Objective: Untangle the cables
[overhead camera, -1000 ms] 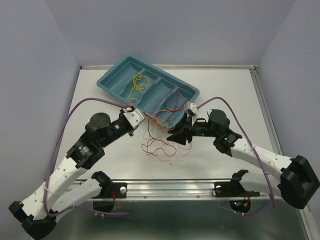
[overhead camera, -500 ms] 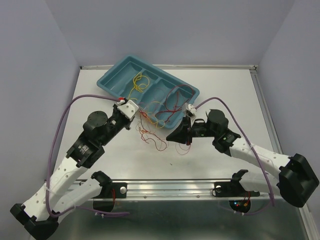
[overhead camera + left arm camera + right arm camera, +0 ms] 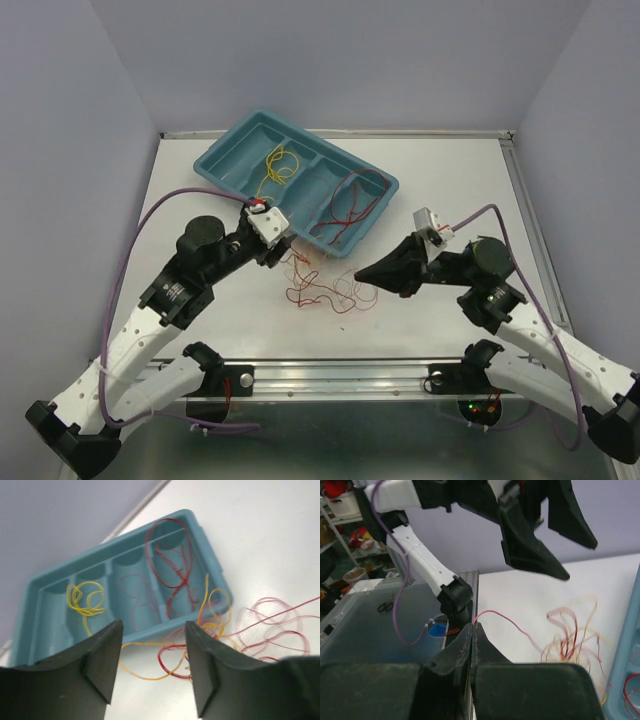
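Note:
The cables are thin red, orange and yellow wires. A loose tangle (image 3: 322,287) lies on the table in front of the teal tray (image 3: 232,142). A yellow cable (image 3: 277,165) and a red one (image 3: 350,200) lie in tray compartments. My left gripper (image 3: 287,252) hovers open over the tangle's left end (image 3: 176,660), nothing between its fingers (image 3: 106,655). My right gripper (image 3: 360,272) is shut on a red cable (image 3: 507,618), which arcs from its tips (image 3: 472,626) to the tangle (image 3: 570,640).
The tray (image 3: 31,587) sits at an angle at the back of the table, its right end (image 3: 626,670) close to the tangle. In the right wrist view the left gripper (image 3: 555,555) hangs open above the table. A purple arm cable (image 3: 150,215) loops at the left.
The left gripper has opened and let go of the wires. The right gripper shut on a red cable and drew back to the right; the tangle now lies spread on the table.

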Motion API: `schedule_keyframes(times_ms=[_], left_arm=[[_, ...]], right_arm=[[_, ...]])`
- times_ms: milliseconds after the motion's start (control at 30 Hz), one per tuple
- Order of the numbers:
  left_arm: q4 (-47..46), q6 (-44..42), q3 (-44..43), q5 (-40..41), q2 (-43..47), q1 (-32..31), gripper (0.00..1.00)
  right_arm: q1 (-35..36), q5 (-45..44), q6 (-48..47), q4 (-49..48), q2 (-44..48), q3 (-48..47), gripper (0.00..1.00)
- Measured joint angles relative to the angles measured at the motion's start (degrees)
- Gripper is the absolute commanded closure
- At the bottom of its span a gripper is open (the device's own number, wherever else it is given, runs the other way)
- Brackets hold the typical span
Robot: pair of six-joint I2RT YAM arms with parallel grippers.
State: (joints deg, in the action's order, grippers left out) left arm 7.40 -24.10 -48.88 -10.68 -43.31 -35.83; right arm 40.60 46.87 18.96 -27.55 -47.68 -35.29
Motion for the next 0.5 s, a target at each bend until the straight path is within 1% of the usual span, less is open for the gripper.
schedule_keyframes(times_ms=[33,133,167,233,300,500], left_arm=[[0.8,-0.6,0.0,-2.7,0.1,0.1,0.2],[3.3,-2.6,0.0,-9.5,1.2,0.2,0.15],[3.9,-3.4,0.0,-11.5,1.7,0.2,0.12],[4.6,-4.9,0.0,-16.2,2.7,0.2,0.1],[4.8,-6.9,0.0,-21.0,2.6,0.2,0.07],[4.8,-12.1,0.1,-33.9,-1.5,0.2,0.06]], right_arm=[[0.0,-0.4,0.4,0.0,2.6,0.1,0.99],[0.0,-0.8,1.4,-0.2,7.6,0.1,0.99],[0.0,-1.0,1.7,-0.2,8.7,0.1,0.99],[0.0,-1.1,2.0,-0.6,10.1,0.0,0.99],[0.0,-1.3,2.4,-0.8,10.1,0.0,0.99],[0.0,-3.0,3.9,-0.1,7.7,0.0,0.99]])
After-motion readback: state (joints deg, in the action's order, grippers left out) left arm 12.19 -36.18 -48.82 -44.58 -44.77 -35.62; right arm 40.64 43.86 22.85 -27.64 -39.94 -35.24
